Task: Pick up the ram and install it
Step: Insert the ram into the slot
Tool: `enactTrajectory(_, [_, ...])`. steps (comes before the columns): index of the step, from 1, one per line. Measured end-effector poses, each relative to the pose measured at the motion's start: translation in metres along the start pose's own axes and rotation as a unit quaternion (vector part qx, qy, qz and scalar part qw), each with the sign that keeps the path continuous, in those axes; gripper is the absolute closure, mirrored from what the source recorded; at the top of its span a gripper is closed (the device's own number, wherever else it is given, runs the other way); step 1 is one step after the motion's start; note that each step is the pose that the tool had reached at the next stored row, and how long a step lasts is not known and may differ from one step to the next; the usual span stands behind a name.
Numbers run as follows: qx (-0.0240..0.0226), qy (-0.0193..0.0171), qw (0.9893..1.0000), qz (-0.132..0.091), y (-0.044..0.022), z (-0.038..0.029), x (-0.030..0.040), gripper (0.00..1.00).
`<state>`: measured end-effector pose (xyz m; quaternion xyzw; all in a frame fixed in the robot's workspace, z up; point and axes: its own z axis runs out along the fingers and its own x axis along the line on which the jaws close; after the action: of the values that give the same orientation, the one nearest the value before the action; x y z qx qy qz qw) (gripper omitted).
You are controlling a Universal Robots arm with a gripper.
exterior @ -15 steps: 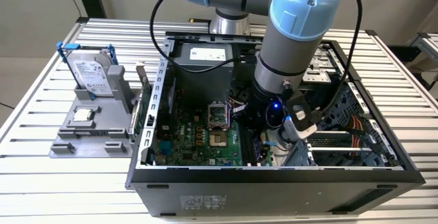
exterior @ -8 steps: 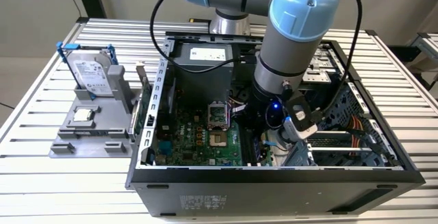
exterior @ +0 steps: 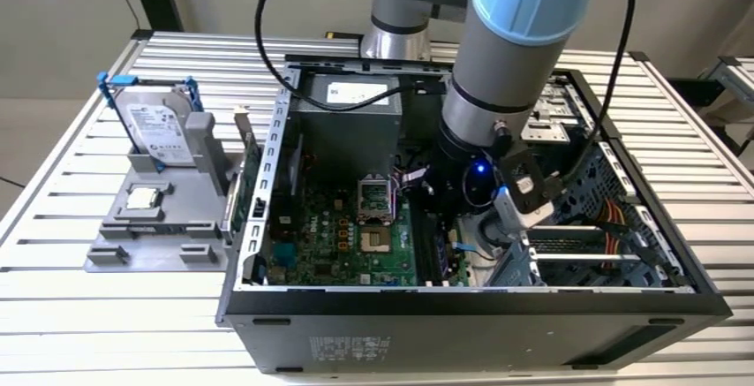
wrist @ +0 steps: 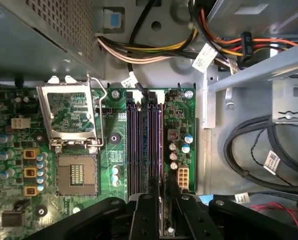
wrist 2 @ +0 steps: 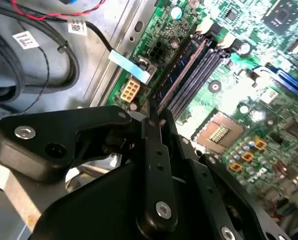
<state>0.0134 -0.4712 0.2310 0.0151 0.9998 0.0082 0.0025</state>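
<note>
The ram [wrist: 161, 150] is a thin stick seen edge-on, lying along the outermost of the black motherboard slots [wrist: 139, 145], the one nearest the green board's edge. My gripper [wrist: 162, 220] is shut on its near end, one black finger on each side. In the second wrist view the ram [wrist 2: 181, 75] runs from the gripper [wrist 2: 156, 122] along the slots [wrist 2: 201, 75] toward their white end clips. I cannot tell whether it is seated in the slot. In the exterior view the arm's wrist [exterior: 483, 174] reaches down into the open computer case [exterior: 471, 315].
The open processor socket [wrist: 78, 175] and its raised metal frame [wrist: 71, 117] lie beside the slots. Cable bundles [wrist: 153, 47] and a metal drive cage [wrist: 248, 75] crowd the other side. On the table, a grey holder [exterior: 154, 245] carries a hard drive [exterior: 159, 125] and a processor chip [exterior: 144, 198].
</note>
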Motion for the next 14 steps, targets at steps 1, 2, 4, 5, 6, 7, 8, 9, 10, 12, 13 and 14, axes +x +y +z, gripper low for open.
enactTrajectory(1, [-0.0003, 0.0, 1.0, 0.0, 0.0001, -0.0032, 0.0, 0.0])
enactTrajectory(2, [-0.0005, 0.0, 1.0, 0.0, 0.0001, -0.006, 0.0, 0.0])
enactTrajectory(4, [-0.0008, 0.0001, 1.0, 0.0, 0.0002, -0.011, 0.0, 0.0])
enactTrajectory(5, [-0.001, 0.0001, 1.0, 0.0, 0.0002, -0.0122, 0.0, 0.0])
enactTrajectory(6, [-0.0013, 0.0, 1.0, 0.0, 0.0002, -0.0128, -0.0001, 0.0])
enactTrajectory(7, [-0.0012, 0.0001, 1.0, 0.0, 0.0001, -0.0134, 0.0, 0.0])
enactTrajectory(8, [-0.0014, 0.0, 1.0, 0.0, 0.0, -0.0135, -0.0001, 0.0])
enactTrajectory(9, [-0.0015, 0.0001, 1.0, 0.0, -0.0001, -0.0137, -0.0001, 0.0])
enactTrajectory(10, [-0.0017, 0.0001, 1.0, 0.0, -0.0003, -0.0139, -0.0001, 0.0])
enactTrajectory(12, [-0.0024, 0.0001, 1.0, 0.0, -0.0002, -0.0138, -0.0001, 0.0])
enactTrajectory(13, [-0.0025, 0.0001, 1.0, 0.0, -0.0003, -0.014, -0.0001, 1.0])
enactTrajectory(14, [-0.0029, 0.0001, 1.0, 0.0, -0.0003, -0.014, -0.0001, 1.0])
